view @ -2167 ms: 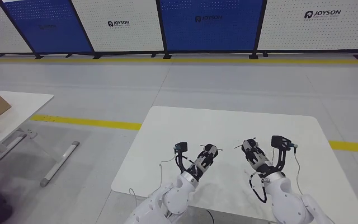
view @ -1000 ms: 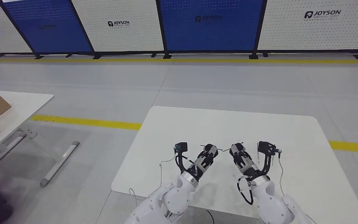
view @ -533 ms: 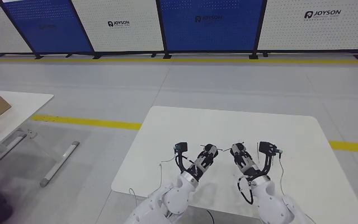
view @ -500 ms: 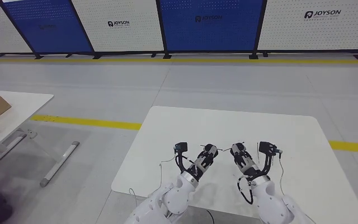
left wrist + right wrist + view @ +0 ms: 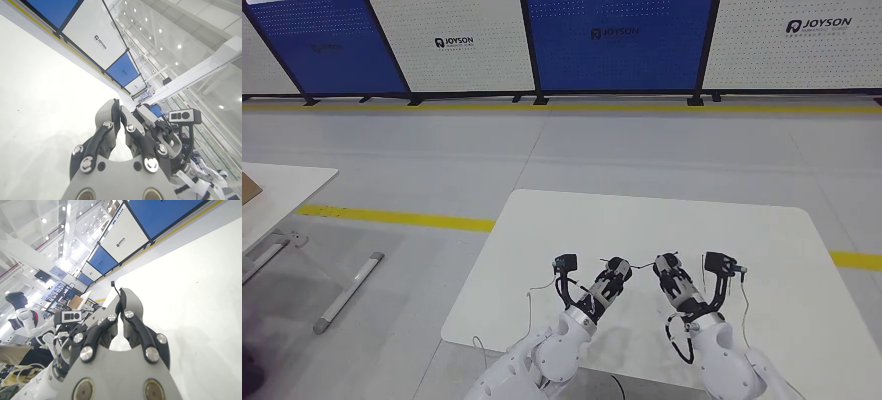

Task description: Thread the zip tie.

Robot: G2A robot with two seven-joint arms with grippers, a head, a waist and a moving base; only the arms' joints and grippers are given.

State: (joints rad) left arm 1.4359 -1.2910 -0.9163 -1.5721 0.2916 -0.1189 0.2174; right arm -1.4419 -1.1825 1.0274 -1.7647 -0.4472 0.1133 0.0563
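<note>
Two thin black zip ties [image 5: 642,267], one in each gripper, meet in the small gap between my two grippers, well above the front of the white table [image 5: 662,215]. My right gripper [image 5: 666,264] is shut on one of them. In the right wrist view the tie's square head [image 5: 113,283] sticks out past the right gripper [image 5: 121,294]. My left gripper [image 5: 617,266] sits just left of it with its fingers pressed together [image 5: 120,109]. A thin black end pokes out of the left gripper's tip in the top view. The tie itself is hidden between the pads in the left wrist view.
The table's near edge lies beneath both arms, and its far half is bare. A second white table [image 5: 282,190] with a brown box [image 5: 250,188] stands off to the far left. Blue and white panels [image 5: 622,45] close the back of the floor.
The right gripper has slid left toward the left gripper, closing the gap between them. Over the last second it has hardly moved. The left arm has stayed put.
</note>
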